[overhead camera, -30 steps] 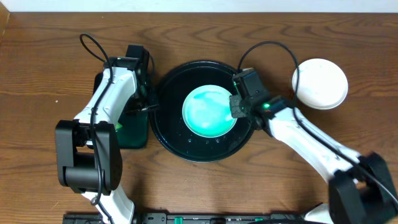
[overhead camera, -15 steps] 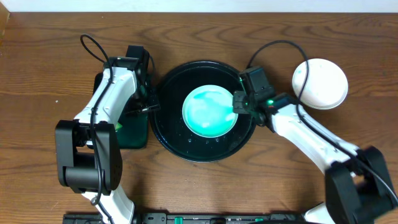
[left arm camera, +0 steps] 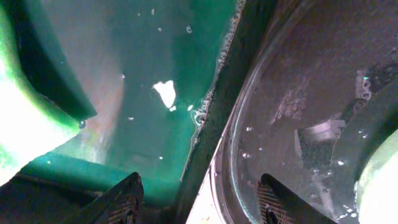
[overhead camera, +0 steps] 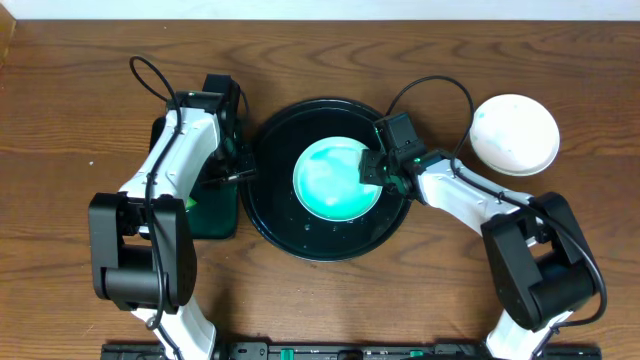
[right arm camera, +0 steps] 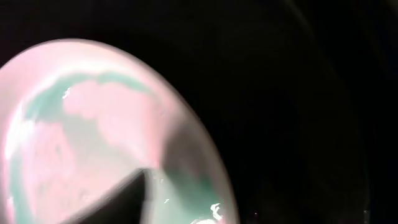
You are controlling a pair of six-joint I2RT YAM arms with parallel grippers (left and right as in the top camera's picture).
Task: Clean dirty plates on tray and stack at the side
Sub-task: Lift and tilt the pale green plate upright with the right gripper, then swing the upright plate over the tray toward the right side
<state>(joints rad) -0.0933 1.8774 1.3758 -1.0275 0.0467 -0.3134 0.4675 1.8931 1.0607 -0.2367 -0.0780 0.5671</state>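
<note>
Where right jaws overlap its edge, plate [overhead camera: 330, 182], centred on tray [overhead camera: 268, 195].

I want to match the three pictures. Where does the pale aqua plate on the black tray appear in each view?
Overhead: the aqua plate lies at the centre of the black tray.
Left wrist: probably the pale sliver in the lower right corner.
Right wrist: it fills the left half.
Shared landmark: the black tray under the plate.

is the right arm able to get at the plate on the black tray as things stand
Probably yes: the right gripper sits at the right edge of the plate, inside the rim of the tray, with nothing between them.
</note>
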